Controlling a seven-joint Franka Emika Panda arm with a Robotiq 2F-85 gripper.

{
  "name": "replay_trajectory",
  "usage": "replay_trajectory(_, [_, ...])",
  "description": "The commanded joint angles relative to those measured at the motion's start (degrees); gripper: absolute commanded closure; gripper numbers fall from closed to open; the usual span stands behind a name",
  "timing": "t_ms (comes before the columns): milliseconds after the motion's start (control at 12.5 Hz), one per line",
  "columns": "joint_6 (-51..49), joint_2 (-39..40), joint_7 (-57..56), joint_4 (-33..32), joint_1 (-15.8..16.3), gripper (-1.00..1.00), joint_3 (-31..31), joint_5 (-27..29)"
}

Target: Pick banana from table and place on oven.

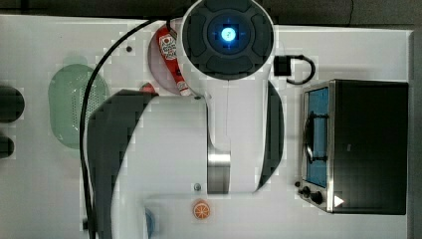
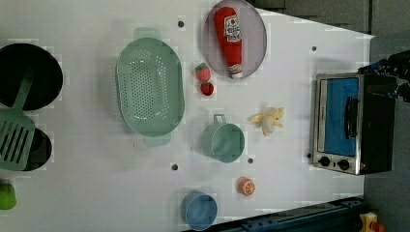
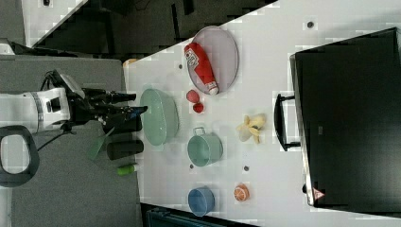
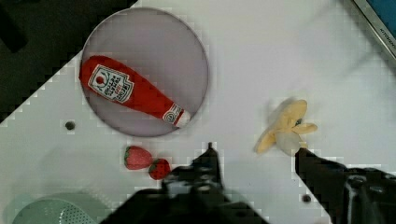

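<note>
The banana is a small, pale yellow, partly peeled fruit. It lies on the white table between the green cup and the oven. The right view shows the banana just off the oven's door handle, beside its black top. My gripper hangs well above the table, open and holding nothing. In the wrist view the banana lies just past the gap between the two dark fingers, closer to the other finger. In the top view the arm hides the banana.
A red ketchup bottle lies on a grey plate, with two strawberries beside it. Also on the table are a green colander, an orange slice and a blue cup. Black pans and a green spatula sit at the left view's left.
</note>
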Motion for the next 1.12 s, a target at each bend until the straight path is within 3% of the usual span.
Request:
replay_trajectory(80, [-10.84, -29.01, 10.7, -18.64, -1.66, -0.58, -2.58, -2.28])
replay_trajectory(240, [-10.83, -29.02, 10.7, -18.65, -1.65, -1.0, -2.58, -2.27])
replay_trajectory(640, [-8.91, -26.94, 10.7, -20.74, -1.65, -1.0, -2.58, -2.28])
replay_trajectory(1120, [11.55, -16.44, 10.69, -30.63, -1.67, -1.0, -2.62, -2.28])
